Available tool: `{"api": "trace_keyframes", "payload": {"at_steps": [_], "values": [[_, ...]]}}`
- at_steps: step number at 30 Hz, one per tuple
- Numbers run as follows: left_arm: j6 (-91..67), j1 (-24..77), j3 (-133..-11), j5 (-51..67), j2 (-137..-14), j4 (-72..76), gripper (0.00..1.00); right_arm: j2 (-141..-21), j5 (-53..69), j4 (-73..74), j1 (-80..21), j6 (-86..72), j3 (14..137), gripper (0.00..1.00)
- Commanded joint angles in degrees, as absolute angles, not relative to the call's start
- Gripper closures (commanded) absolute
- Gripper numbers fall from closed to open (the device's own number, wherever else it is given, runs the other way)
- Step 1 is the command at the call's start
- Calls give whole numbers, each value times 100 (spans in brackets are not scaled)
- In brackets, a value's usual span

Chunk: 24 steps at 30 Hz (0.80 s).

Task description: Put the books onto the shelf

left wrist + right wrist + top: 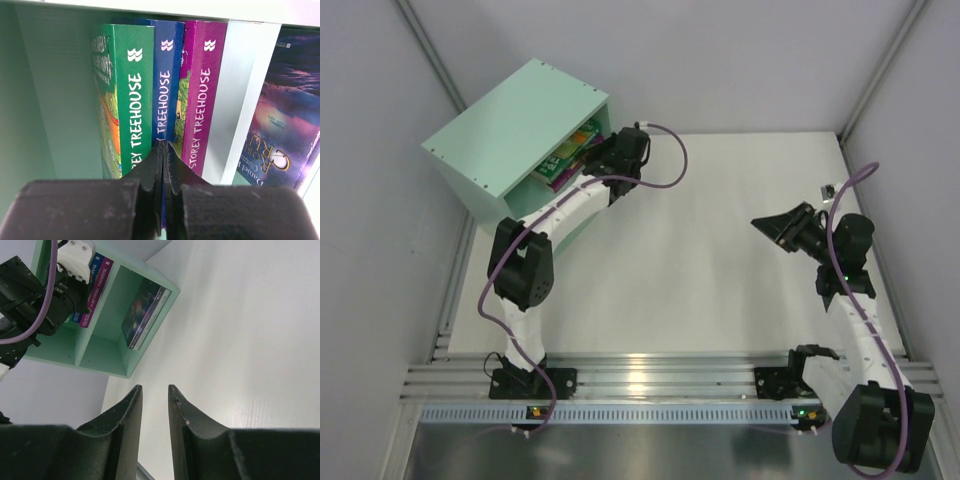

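overhead view; left wrist close at shelf [55, 95]; right wrist farther, same shelf

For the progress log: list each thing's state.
green book: lying flat, shelved, spine out
blue book: lying flat, shelved, spine out
magenta book: lying flat, shelved, spine out
galaxy book: lying flat, other compartment
shelf: holds all four books
left gripper: shut, at blue spine
right gripper: slightly open, empty

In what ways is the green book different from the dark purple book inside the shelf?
The green book shows its spine to the front; the dark purple book shows its cover. The green book lies flat, stacked on the blue book and the magenta book; the dark purple book lies alone. The divider board puts the green book and the dark purple book in different compartments. Both are already inside the mint-green shelf.
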State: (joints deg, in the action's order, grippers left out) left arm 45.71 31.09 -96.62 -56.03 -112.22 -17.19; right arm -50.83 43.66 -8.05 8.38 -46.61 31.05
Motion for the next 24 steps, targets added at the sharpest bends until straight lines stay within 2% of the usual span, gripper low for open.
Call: {"api": "trace_keyframes", "payload": {"at_steps": [1,9,24], "values": [[4395,3076,-9800,-5678,-10811,-1678,100,-5089,4438,-1178,923,-4658,3120,73],[4087,3260,-9774,-5397,-10723,-1986,100,-5115,4439,-1187,923,-4641,3129,73],[4061,3331,-9475,-5765,-10450,-2065,100,-5098,4447,-1213,923,-4728,3182,73]]}}
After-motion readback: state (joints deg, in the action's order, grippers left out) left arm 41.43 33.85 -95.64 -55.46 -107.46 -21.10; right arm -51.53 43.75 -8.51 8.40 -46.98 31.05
